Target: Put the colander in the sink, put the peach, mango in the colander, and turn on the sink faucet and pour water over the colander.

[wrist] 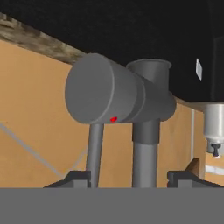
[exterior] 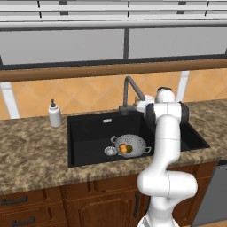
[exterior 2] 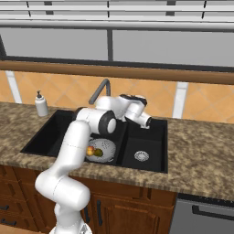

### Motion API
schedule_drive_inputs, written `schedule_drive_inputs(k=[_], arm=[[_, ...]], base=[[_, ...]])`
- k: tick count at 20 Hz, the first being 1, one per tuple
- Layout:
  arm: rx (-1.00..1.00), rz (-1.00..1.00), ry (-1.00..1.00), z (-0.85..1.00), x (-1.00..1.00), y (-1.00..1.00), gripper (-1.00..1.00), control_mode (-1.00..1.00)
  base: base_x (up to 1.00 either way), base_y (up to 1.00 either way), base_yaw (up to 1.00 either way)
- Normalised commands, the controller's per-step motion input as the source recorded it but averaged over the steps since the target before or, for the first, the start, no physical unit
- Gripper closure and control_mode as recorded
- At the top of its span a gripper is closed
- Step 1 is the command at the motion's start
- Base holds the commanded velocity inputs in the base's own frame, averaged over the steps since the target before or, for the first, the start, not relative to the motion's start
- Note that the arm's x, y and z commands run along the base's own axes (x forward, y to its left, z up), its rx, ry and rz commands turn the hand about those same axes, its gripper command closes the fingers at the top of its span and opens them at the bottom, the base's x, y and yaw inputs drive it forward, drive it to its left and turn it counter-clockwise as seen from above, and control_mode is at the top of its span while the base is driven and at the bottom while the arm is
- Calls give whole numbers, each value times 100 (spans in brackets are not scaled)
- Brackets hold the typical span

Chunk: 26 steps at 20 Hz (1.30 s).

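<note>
Behind the matte black double-basin sink (exterior: 88,133), at its back rim, the dark grey gooseneck faucet (exterior: 130,94) rises upright, its spout bending toward the basins. The hand (wrist: 131,180) sits at the faucet's base, its lever not yet between the wide-open fingertips. The perforated silver colander (exterior: 131,145) rests on the left basin floor with the round orange-red peach (exterior: 122,147) and the partly hidden green-yellow mango (exterior: 128,149) inside.

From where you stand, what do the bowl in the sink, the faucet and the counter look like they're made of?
The colander looks like light metal: silver-grey, dotted with holes. The sink faucet seems matte dark-grey metal, smooth and unshiny. The counter looks like polished granite, speckled brown, though it could be imitation. The sink is matte black; its material is unclear.
</note>
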Motion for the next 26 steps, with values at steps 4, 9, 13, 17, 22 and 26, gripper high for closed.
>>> schedule_drive_inputs(k=[4,9,13,17,22,26], arm=[[8,0,-8,0,1,0,-100,-100],[4,0,-6,0,8,9,-100,-100],[0,0,0,0,44,29,-100,-100],[0,0,0,0,53,22,-100,-100],[0,0,0,0,45,5,-100,-100],[0,0,0,0,43,10,100,-100]], base=[[0,0,0],[0,0,0],[0,0,0],[0,0,0],[0,0,0],[0,0,0]])
